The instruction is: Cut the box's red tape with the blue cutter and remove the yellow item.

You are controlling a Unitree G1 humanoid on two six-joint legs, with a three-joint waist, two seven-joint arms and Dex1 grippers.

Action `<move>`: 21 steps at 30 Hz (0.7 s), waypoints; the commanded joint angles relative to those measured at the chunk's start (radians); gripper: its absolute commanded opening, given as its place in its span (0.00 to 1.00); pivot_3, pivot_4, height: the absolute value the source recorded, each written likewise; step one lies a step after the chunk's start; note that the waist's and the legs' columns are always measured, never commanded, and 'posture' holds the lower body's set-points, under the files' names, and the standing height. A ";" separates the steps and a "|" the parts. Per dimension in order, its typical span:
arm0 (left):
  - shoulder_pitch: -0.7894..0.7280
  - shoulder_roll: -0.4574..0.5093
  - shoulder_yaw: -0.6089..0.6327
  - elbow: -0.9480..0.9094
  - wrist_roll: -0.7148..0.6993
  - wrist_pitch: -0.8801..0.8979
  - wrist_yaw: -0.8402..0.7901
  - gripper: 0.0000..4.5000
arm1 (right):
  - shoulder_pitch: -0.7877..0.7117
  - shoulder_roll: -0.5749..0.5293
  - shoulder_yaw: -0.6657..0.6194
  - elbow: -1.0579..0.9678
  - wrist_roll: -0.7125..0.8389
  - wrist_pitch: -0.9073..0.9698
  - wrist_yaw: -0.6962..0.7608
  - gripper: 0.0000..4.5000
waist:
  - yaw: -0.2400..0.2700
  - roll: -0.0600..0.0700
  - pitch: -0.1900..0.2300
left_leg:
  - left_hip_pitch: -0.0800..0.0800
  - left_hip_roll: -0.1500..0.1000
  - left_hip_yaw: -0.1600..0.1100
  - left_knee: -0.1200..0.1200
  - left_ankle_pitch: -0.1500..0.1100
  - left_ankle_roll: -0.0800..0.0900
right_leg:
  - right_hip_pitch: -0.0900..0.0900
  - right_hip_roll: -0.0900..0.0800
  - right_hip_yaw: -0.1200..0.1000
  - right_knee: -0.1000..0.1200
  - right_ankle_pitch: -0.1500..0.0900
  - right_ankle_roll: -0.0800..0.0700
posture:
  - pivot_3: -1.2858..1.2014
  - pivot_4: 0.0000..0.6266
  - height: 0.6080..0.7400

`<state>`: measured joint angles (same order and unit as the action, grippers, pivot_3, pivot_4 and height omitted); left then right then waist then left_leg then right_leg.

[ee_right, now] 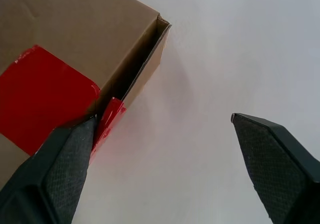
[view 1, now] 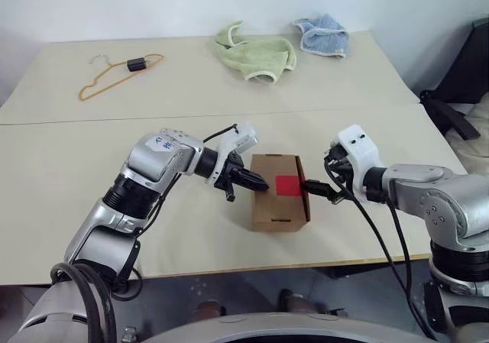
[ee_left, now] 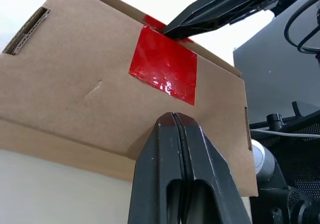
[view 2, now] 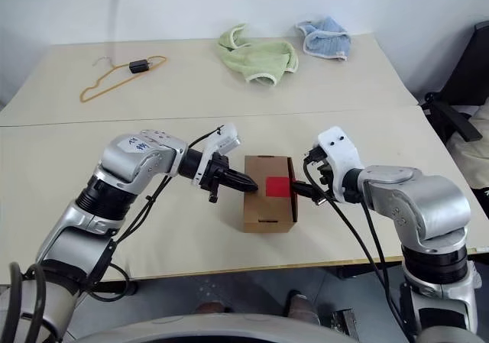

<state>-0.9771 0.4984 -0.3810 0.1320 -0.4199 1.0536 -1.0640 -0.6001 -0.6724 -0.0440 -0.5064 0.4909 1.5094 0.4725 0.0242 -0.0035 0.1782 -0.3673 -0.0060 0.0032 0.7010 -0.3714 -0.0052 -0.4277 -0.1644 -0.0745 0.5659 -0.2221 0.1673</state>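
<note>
Where the two black pincers meet sits the box [view 1: 280,194], a plain oblong brown cardboard carton with a glossy, slightly wrinkled red tape [view 1: 288,185] square on its lid. Pressed fully shut and empty, the left gripper [view 1: 260,181] points its smooth tapered tips onto the lid just beside the tape. Spread wide and holding nothing, the right gripper [ee_right: 162,149] has one textured finger at the taped edge, the other over bare pale table [ee_right: 225,59].
</note>
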 commanded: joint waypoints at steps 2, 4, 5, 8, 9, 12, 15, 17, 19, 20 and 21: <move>0.016 0.028 -0.070 0.008 0.062 -0.035 -0.017 0.00 | 0.028 -0.051 0.047 0.019 -0.002 -0.020 0.013 0.99 | 0.000 0.000 0.000 | 0.000 0.000 0.000 0.000 0.000 0.000 | 0.000 0.000 0.000 0.000 0.000 0.000 | 0.52 0.24 1.00; 0.020 0.037 -0.104 0.014 0.089 -0.056 -0.025 0.00 | 0.028 -0.063 0.058 0.026 0.000 -0.033 0.018 0.99 | -0.001 0.000 -0.002 | 0.001 0.000 0.000 0.000 0.000 0.000 | 0.001 0.000 0.000 0.000 0.000 0.000 | 0.52 0.24 1.00; 0.022 0.040 -0.116 0.014 0.099 -0.064 -0.030 0.00 | 0.030 -0.070 0.063 0.029 0.000 -0.040 0.022 0.99 | -0.001 0.000 -0.002 | 0.001 0.000 0.000 0.000 0.000 0.000 | 0.001 0.000 0.000 0.000 0.000 0.000 | 0.52 0.24 1.00; 0.027 0.040 -0.135 0.017 0.116 -0.083 -0.041 0.00 | 0.040 -0.101 0.085 0.045 -0.007 -0.073 0.035 0.99 | 0.000 -0.001 -0.004 | 0.002 0.000 0.000 0.000 0.000 0.000 | 0.002 0.000 0.000 0.000 0.000 0.000 | 0.52 0.24 1.00; 0.027 0.037 -0.137 0.019 0.120 -0.087 -0.043 0.00 | 0.046 -0.115 0.096 0.053 -0.011 -0.089 0.041 0.99 | 0.000 -0.002 -0.005 | 0.002 0.000 0.000 0.000 0.000 0.000 | 0.002 0.000 0.000 0.000 0.000 0.000 | 0.52 0.24 1.00; 0.026 0.031 -0.139 0.024 0.129 -0.092 -0.048 0.00 | 0.060 -0.154 0.128 0.071 -0.025 -0.136 0.056 0.99 | -0.001 -0.002 -0.005 | 0.002 0.000 0.000 0.000 0.000 0.001 | 0.002 0.000 0.000 0.000 0.000 0.000 | 0.52 0.24 1.00; 0.025 0.029 -0.136 0.026 0.134 -0.091 -0.051 0.00 | 0.073 -0.189 0.155 0.085 -0.037 -0.176 0.074 0.99 | -0.001 -0.002 -0.005 | 0.003 0.000 0.001 0.000 0.000 0.001 | 0.002 0.000 0.001 0.000 0.000 0.000 | 0.52 0.24 1.00; 0.026 0.028 -0.134 0.026 0.137 -0.089 -0.053 0.00 | 0.081 -0.204 0.162 0.096 -0.041 -0.195 0.085 0.99 | -0.001 -0.002 -0.005 | 0.003 0.000 0.001 0.000 0.000 0.001 | 0.002 0.000 0.001 0.000 0.000 0.000 | 0.52 0.24 1.00; 0.026 0.028 -0.131 0.025 0.138 -0.085 -0.051 0.00 | 0.095 -0.218 0.162 0.104 -0.044 -0.213 0.097 0.99 | -0.001 -0.002 -0.005 | 0.003 0.000 0.001 0.000 0.000 0.001 | 0.002 0.000 0.001 0.000 0.000 0.000 | 0.52 0.24 1.00; 0.027 0.028 -0.130 0.024 0.138 -0.084 -0.051 0.00 | 0.104 -0.225 0.163 0.107 -0.047 -0.221 0.102 0.99 | -0.001 -0.002 -0.005 | 0.003 0.000 0.001 0.000 0.000 0.001 | 0.002 0.000 0.001 0.000 0.000 0.000 | 0.52 0.24 1.00; 0.028 0.029 -0.128 0.023 0.138 -0.080 -0.049 0.00 | 0.125 -0.247 0.167 0.104 -0.053 -0.240 0.116 0.99 | 0.000 -0.002 -0.005 | 0.003 0.000 0.001 0.000 0.000 0.001 | 0.002 0.000 0.001 0.000 0.000 0.000 | 0.52 0.24 1.00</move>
<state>-0.9821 0.5203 -0.4463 0.1297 -0.3297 0.9427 -1.1173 -0.4923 -0.8865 0.1172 -0.3926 0.4502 1.2981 0.5672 0.0239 -0.0051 0.1736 -0.3646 -0.0058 0.0040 0.7014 -0.3717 -0.0045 -0.4253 -0.1644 -0.0736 0.5662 -0.2221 0.1672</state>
